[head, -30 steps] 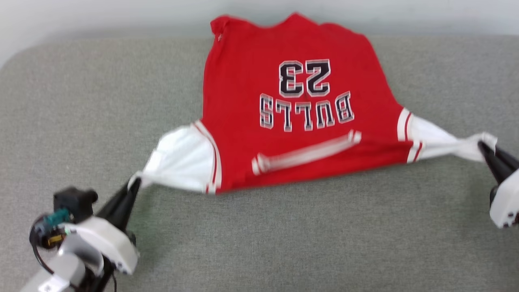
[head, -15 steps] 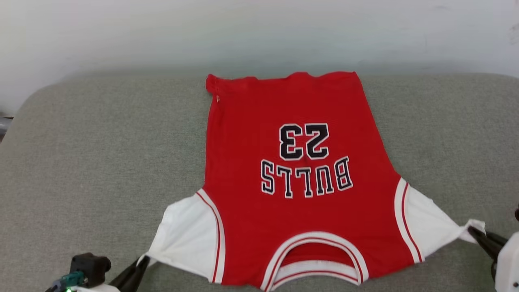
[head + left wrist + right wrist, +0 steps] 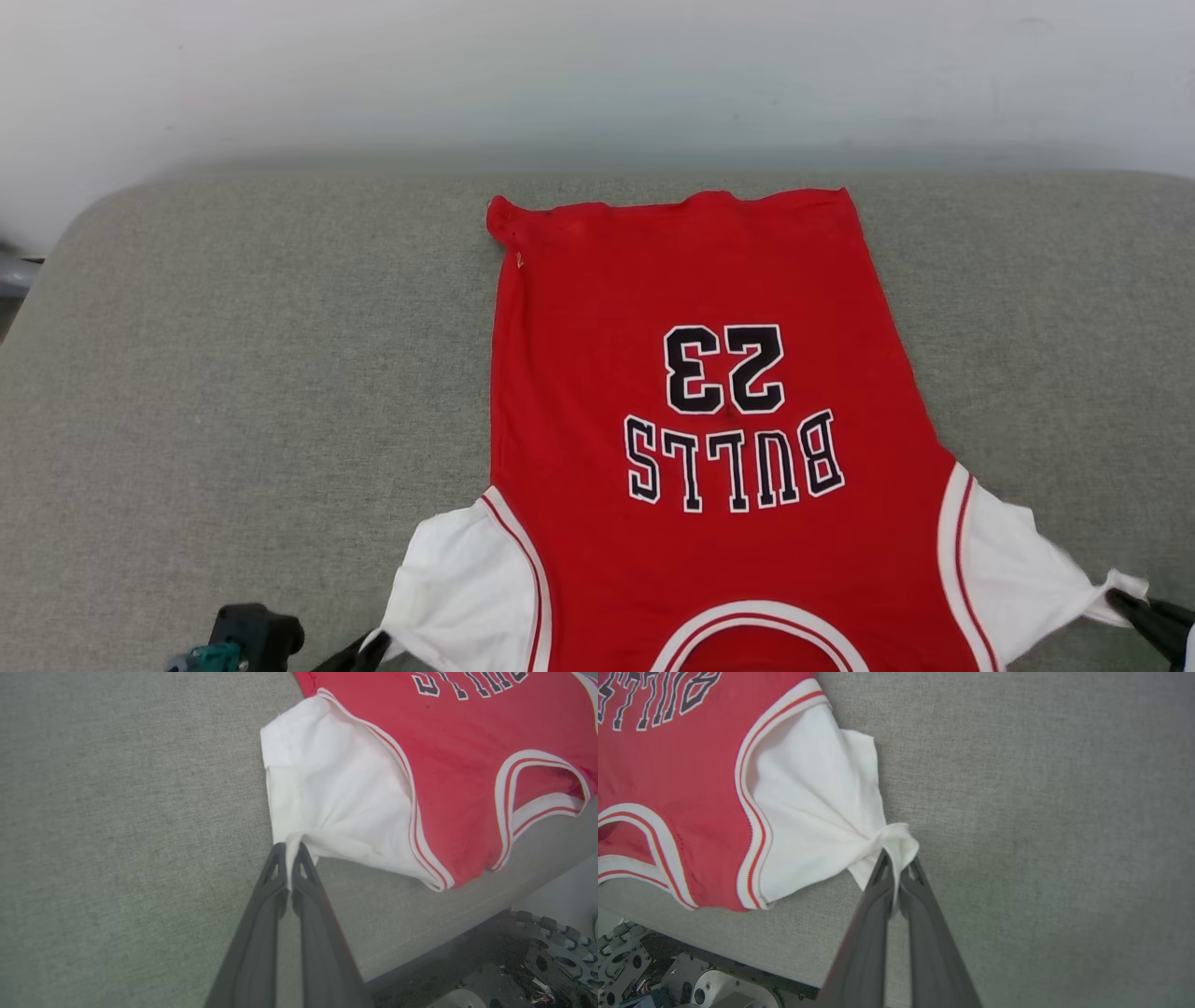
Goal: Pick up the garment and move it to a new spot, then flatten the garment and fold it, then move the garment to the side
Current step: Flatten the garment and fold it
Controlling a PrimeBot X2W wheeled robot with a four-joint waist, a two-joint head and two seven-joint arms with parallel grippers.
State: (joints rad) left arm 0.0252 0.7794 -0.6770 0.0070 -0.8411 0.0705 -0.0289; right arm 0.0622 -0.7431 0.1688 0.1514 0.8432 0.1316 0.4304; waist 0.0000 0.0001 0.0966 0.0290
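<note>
Sleeve corners pinched in both closed grippers.
The left gripper (image 3: 289, 849) is clamped on one white sleeve corner, the right gripper (image 3: 899, 859) on the other; the garment (image 3: 709, 308) is spread print-up, collar nearest, on the grey cushion (image 3: 233, 373).

The garment (image 3: 709, 373) lies spread on the padded surface (image 3: 233, 373), right of its middle, with its hem toward the wall (image 3: 597, 75) behind and its collar at the near edge. The left gripper (image 3: 288, 851) pinches the left sleeve's tip and the right gripper (image 3: 899, 863) the right sleeve's. Both sleeves seem to rest on the padding.
</note>
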